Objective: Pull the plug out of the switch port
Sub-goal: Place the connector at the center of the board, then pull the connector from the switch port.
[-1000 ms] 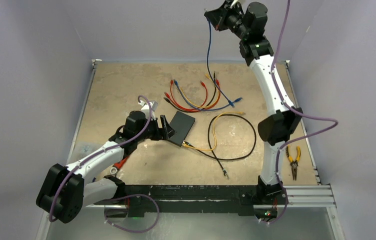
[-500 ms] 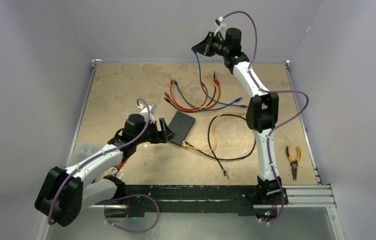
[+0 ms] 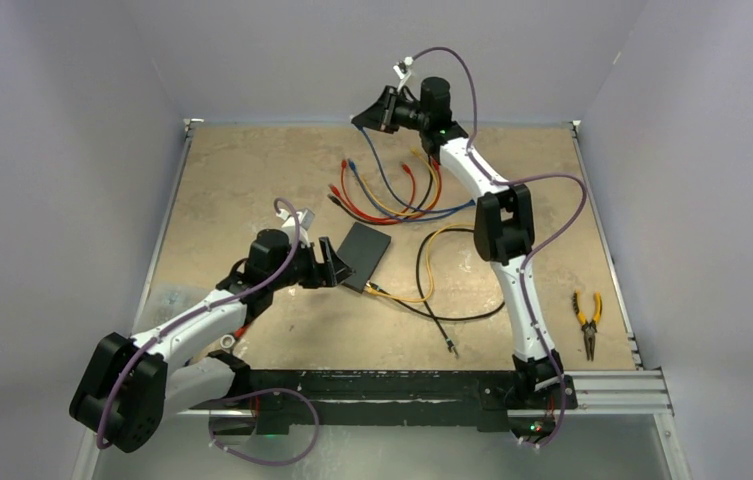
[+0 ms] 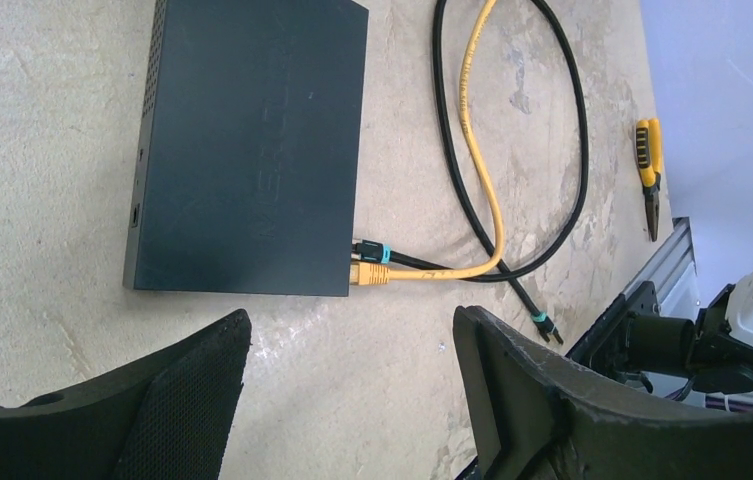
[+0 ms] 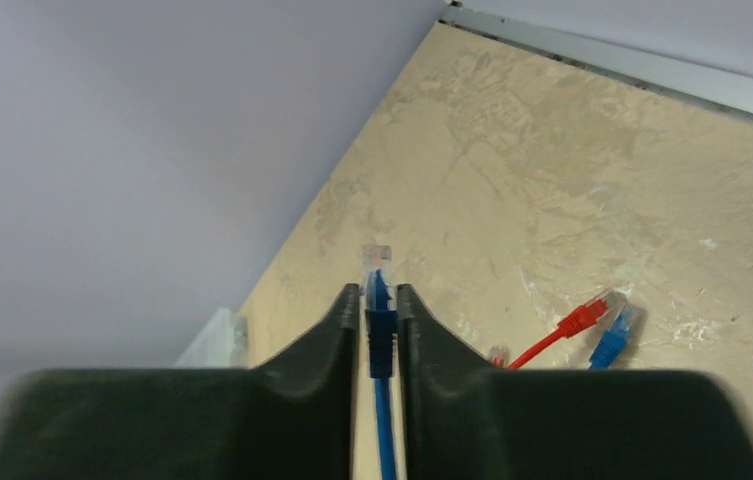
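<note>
Between the right jaws, just starting to open, sits the blue cable's plug (image 5: 377, 262), raised over the far part of the desk (image 3: 252, 170) and well apart from the switch (image 3: 365, 256). Left jaws are spread, hovering just short of the switch's near end without touching it. A yellow plug (image 4: 370, 272) and a black cable (image 4: 512, 130) sit in its sockets. Pliers (image 3: 586, 322) lie far right.

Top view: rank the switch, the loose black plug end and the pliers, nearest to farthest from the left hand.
1. switch, directly in front of the left hand.
2. loose black plug end, toward the near edge, centre.
3. pliers, far right side.
</note>
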`<state>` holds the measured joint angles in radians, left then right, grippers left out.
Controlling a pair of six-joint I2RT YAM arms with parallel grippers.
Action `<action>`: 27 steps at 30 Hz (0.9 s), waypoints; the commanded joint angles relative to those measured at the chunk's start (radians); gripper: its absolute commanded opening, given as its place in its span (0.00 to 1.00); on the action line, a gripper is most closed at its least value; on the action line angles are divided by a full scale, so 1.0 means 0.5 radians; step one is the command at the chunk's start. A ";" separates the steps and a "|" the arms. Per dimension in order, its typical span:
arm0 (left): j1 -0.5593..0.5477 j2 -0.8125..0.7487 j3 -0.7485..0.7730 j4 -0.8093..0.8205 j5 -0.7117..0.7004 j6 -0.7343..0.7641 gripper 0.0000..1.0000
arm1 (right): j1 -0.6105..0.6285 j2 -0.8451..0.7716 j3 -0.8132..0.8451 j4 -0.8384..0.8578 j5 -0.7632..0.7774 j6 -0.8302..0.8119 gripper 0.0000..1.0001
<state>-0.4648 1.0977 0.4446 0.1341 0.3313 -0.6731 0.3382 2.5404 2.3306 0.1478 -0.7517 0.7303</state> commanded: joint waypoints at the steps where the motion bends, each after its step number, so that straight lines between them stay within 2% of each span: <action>1: 0.016 -0.027 -0.022 0.088 0.045 -0.031 0.74 | 0.005 -0.099 0.030 0.095 -0.023 0.001 0.30; 6: 0.016 -0.041 -0.037 0.080 0.034 -0.029 0.74 | 0.005 -0.244 -0.103 -0.039 0.093 -0.203 0.58; 10: 0.016 -0.053 -0.031 0.034 0.014 -0.001 0.74 | 0.005 -0.376 -0.223 -0.141 0.161 -0.337 0.70; 17: 0.016 -0.078 0.077 -0.197 -0.103 0.142 0.74 | 0.005 -0.708 -0.747 -0.105 0.214 -0.476 0.77; 24: 0.018 -0.055 0.216 -0.480 -0.277 0.314 0.74 | 0.025 -1.100 -1.490 0.125 0.128 -0.549 0.79; 27: 0.017 -0.035 0.257 -0.553 -0.362 0.346 0.74 | 0.065 -1.244 -1.751 0.126 0.112 -0.610 0.79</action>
<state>-0.4648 1.0790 0.5156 -0.0772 0.2241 -0.5594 0.3466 2.0159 1.5723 0.1574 -0.6731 0.4900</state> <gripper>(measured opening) 0.742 0.788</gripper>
